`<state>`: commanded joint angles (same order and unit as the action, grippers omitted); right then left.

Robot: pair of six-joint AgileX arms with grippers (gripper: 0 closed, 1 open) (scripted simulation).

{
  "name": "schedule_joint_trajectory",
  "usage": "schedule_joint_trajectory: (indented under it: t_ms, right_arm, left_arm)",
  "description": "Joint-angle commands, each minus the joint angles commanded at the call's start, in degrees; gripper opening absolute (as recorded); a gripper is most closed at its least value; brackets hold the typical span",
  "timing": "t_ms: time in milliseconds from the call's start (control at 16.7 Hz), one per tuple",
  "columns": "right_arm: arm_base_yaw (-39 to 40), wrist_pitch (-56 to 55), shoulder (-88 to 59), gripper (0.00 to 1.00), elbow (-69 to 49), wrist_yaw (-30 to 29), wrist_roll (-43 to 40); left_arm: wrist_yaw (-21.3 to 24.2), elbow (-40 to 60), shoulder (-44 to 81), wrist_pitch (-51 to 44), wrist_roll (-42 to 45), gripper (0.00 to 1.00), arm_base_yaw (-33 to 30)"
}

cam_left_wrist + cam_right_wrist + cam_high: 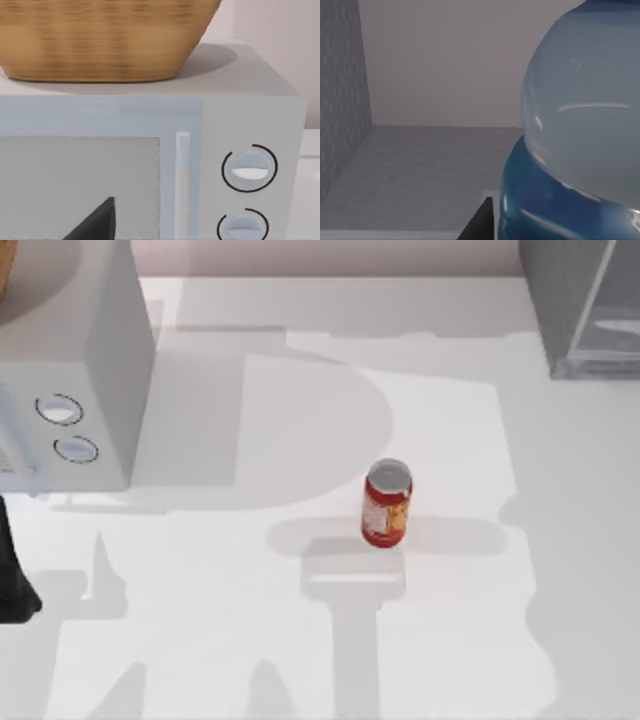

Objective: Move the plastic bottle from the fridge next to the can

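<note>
Top view: can (pixel 386 504) stands upright near table (pixel 250 640) centre, silver top up, red side w/ yellow-orange markings, nothing touching it. Fridge (pixel 585 305) sits at approx 1–2 o'clock from the can, well apart, at the far right corner; grey body w/ paler framed front, cut off by the edge. White box w/ two dials (pixel 70 380) is at approx 10 o'clock from the can, at the left side.

L arm (pixel 12 575) is a dark shape at the left edge, approx 9 o'clock from the can, well apart. L wrist view faces the white box's front: window, handle strip, two dials, w/ a wicker basket (pixel 105 37) on top of it. A dark finger tip (pixel 97 222) shows there; L pincer state: can't tell.

R wrist view looks into the fridge's grey interior: bottle (pixel 580 150) is very close up, clear bluish upper body over blue label band, base out of view. A dark finger tip (pixel 479 222) shows just beside the bottle's blue label band; touching or not, can't tell. R pincer state: can't tell.
</note>
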<state>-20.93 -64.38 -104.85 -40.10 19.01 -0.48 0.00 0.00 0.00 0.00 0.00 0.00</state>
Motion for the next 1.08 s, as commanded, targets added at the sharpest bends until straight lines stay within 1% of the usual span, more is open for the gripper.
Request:
schedule_joint_trajectory:
  t_ms: [180,360,540,900,1020,1080]
  right_arm:
    - [1.08,-0.59,-0.67,0.00,0.12,-0.83,0.09]
    - [6.58,-5.21,-2.83,0.00,2.44,-6.40,0.09]
    - [16.58,-12.20,-5.71,0.00,6.65,-16.37,0.11]
    - [41.54,-26.95,-9.79,0.00,17.17,-40.62,0.13]
    - [47.33,-30.49,-10.24,0.00,20.06,-46.36,0.13]
    - [49.30,-31.77,-10.30,0.00,21.17,-48.33,0.13]
  left_arm:
    - [0.00,0.00,0.00,0.00,0.00,1.00,0.00]
    - [0.00,0.00,0.00,0.00,0.00,1.00,0.00]
    - [0.00,0.00,0.00,0.00,0.00,1.00,0.00]
    - [0.00,0.00,0.00,0.00,0.00,1.00,0.00]
    - [0.00,0.00,0.00,0.00,0.00,1.00,0.00]
    - [0.00,0.00,0.00,0.00,0.00,1.00,0.00]
